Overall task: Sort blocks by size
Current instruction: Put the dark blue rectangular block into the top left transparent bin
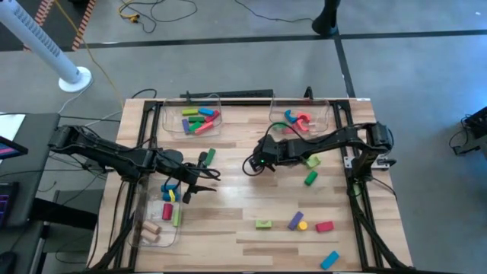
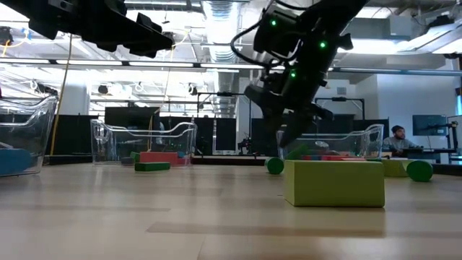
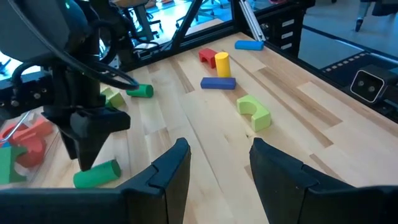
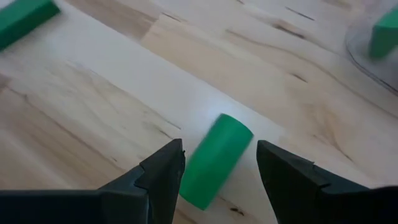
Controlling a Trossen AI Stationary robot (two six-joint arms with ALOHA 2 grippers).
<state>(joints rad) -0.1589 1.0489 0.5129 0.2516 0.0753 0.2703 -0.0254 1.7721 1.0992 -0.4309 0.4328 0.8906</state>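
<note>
Right wrist view puts the right gripper (image 4: pixel 217 171) over a green cylinder (image 4: pixel 214 160) lying on the table (image 4: pixel 93 93), fingers spread to either side and not touching it. The step in hand looks like the approach to a pick; next it needs to descend and close across the cylinder's width. Farther off, the left gripper (image 1: pixel 199 180) waits open near the left bin (image 1: pixel 144 228), with more blocks (image 1: pixel 295 221) scattered along the table's front
</note>
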